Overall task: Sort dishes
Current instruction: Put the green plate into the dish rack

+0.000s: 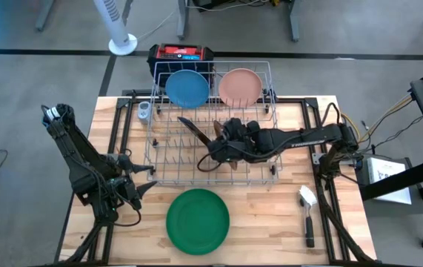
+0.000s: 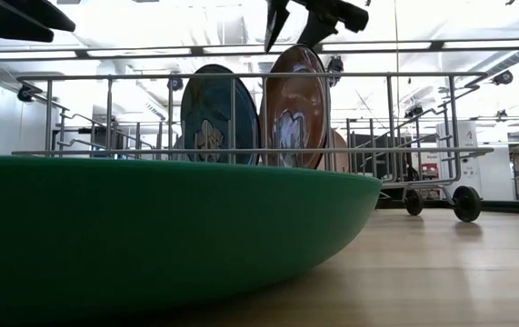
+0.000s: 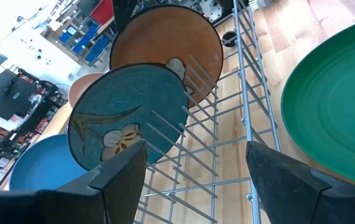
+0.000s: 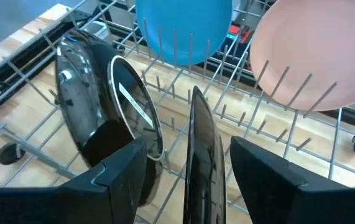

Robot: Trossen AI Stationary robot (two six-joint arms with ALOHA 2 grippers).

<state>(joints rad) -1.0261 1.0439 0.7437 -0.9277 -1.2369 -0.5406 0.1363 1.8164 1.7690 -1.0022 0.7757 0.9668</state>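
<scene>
A grey wire rack stands mid-table. A light blue plate and a pale pink plate stand on edge at its far end. Two dark plates stand on edge between its tines: one with an orange-brown face, one with a teal flowered face. My right gripper is open just above the orange-brown plate's top rim, one finger on either side, not touching it. The green plate lies flat on the table by the near edge. My left gripper is open and empty left of the rack.
A black-handled, white-headed brush lies on the table at the near right. A red and black box sits behind the rack. Bare wood shows between the green plate and the brush.
</scene>
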